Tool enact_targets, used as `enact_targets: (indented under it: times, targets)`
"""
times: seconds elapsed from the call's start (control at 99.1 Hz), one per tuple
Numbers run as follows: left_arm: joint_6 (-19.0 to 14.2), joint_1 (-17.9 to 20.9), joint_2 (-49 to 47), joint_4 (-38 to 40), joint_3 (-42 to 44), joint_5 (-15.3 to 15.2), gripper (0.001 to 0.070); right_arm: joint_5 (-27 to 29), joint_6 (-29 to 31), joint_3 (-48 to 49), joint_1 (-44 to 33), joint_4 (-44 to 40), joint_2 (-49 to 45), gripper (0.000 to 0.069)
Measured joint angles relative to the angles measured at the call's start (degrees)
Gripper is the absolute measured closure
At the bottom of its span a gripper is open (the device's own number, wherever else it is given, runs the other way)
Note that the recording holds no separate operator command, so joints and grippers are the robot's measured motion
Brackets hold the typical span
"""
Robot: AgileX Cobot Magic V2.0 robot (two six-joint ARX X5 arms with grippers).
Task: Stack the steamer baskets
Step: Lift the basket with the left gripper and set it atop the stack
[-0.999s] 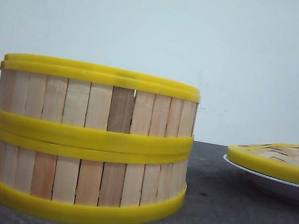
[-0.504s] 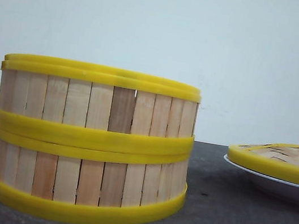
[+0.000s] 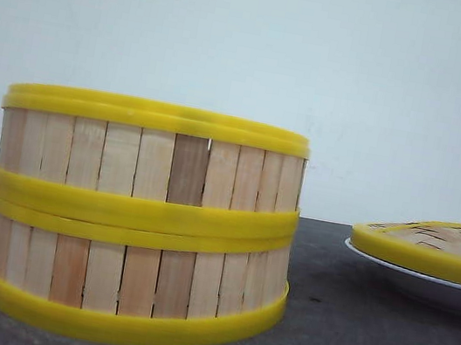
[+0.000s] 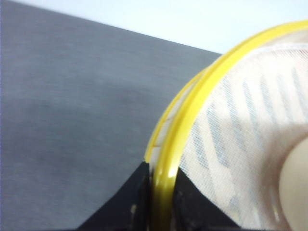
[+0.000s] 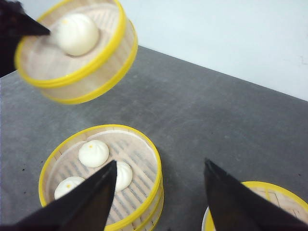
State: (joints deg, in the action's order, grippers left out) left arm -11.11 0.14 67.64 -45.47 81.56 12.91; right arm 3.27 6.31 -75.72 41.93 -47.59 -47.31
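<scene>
Two steamer baskets stand stacked (image 3: 142, 224) on the grey table (image 3: 362, 336), three buns in the upper one. The third basket (image 5: 77, 50) hangs in the air above and to the left of that stack (one bun inside), its yellow rim pinched in the closed left claw (image 4: 161, 204). The right claw (image 5: 159, 192) hovers spread wide, holding nothing. Right of the stack, a lid (image 3: 440, 243) rests on a white plate (image 3: 424, 283).

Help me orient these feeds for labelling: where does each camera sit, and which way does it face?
Front view: low at table level, facing the two-basket stack; no robot body shows.
Left wrist view: on the left arm, looking along the left gripper clamped on the lifted basket rim.
Right wrist view: high on the right arm, looking down past the open right gripper.
Shared: the lifted basket appears in all three.
</scene>
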Motion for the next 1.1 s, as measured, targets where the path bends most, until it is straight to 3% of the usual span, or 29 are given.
enact_targets:
  times: [0.111,0.242,0.535,0.716,1.099]
  targets:
    - [1.6,-4.5,-2.0,-3.1,0.0,2.1,0.0682,0.0,0.0,0.0,0.0,0.0,0.8,0.0344]
    - [3.0,-10.7,-1.4,-5.8,0.0,1.9,0.0682,0.0,0.0,0.0,0.0,0.0,2.3,0.0344]
    - [4.4,-21.4,7.0,-7.3,0.0,-3.6,0.0682,0.0,0.0,0.0,0.0,0.3,4.7,0.0344]
    - [5.2,-23.8,11.5,-9.5,0.0,-6.5,0.0682,0.0,0.0,0.0,0.0,0.3,5.2,0.0344]
    - [6.2,-23.9,14.2,-10.4,0.0,-8.0,0.0682,0.0,0.0,0.0,0.0,0.3,5.3,0.0344]
